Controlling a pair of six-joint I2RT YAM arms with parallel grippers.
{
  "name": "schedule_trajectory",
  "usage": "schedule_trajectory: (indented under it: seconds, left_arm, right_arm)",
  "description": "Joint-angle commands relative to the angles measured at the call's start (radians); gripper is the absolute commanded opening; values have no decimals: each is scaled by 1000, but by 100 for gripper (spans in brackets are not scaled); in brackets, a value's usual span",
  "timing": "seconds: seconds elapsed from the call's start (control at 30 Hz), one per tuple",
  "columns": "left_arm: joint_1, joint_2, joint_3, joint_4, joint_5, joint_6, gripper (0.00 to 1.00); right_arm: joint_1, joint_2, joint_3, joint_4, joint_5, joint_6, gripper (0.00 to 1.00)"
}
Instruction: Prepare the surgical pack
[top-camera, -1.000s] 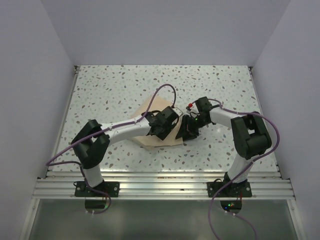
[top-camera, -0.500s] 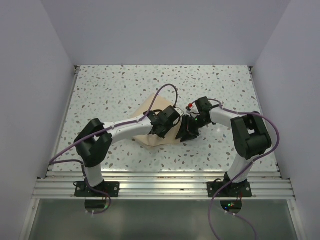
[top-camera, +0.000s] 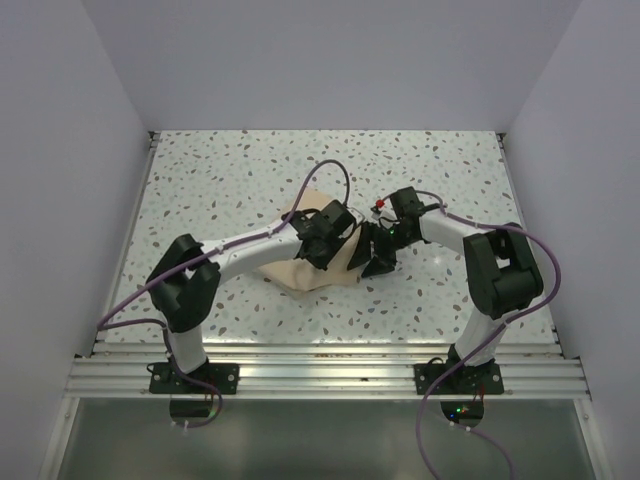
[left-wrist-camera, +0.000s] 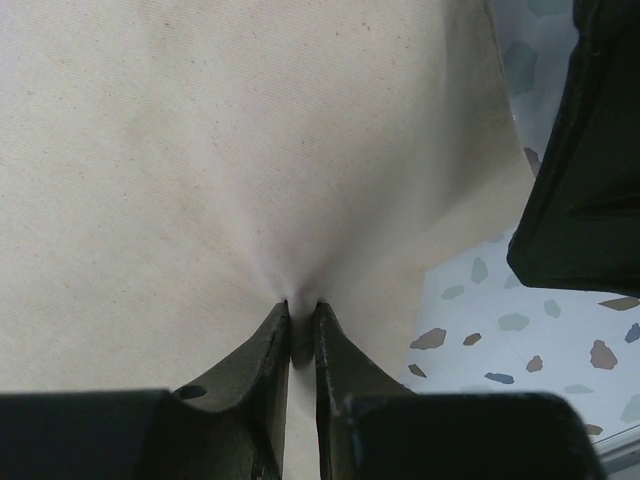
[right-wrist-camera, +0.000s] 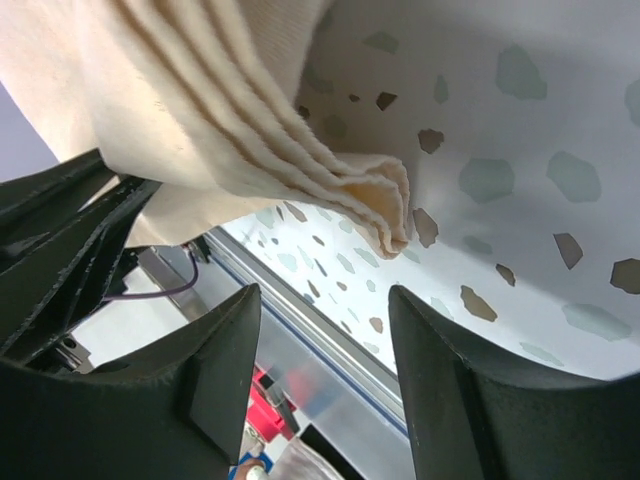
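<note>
Beneath the left gripper (left-wrist-camera: 302, 305) pinching it, tan cloth (top-camera: 296, 272) lies mostly hidden.

The tan cloth (top-camera: 297, 272) is pretty much dead centre in the top view, a touch left of middle, lying rumpled on the speckled tabletop (top-camera: 220, 190) with its middle hidden under the arms. From the left wrist it (left-wrist-camera: 250, 130) fills nearly the whole frame: plain cream, fine weave, soft creases all running down to one little pucker at bottom centre, nipped tight in the left gripper (left-wrist-camera: 302, 305). Its right edge slants from top right down to lower middle. The right wrist shot has the cloth (right-wrist-camera: 230, 130) coming in from upper left as several stacked folded layers, ending in a rounded corner near mid-frame. Can't tell if that corner touches the top.
</note>
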Motion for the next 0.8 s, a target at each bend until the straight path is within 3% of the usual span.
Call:
schedule_trajectory:
  seconds: [0.0, 0.23, 0.47, 0.7, 0.77]
  left_arm:
    - [37, -44, 49, -31, 20, 5, 0]
    - [104, -76, 38, -32, 140, -8, 0]
    - [120, -78, 64, -43, 154, 8, 0]
    - [121, -87, 67, -29, 197, -5, 0]
    - [121, -90, 69, -34, 202, 2, 0]
  right_arm:
    - [-3, -15, 52, -29, -4, 11, 59]
    - [-5, -35, 69, -19, -10, 42, 61]
    - [5, -44, 71, -4, -15, 72, 61]
    - [9, -102, 28, 195, -9, 262, 40]
    - [21, -98, 29, 235, -4, 325, 30]
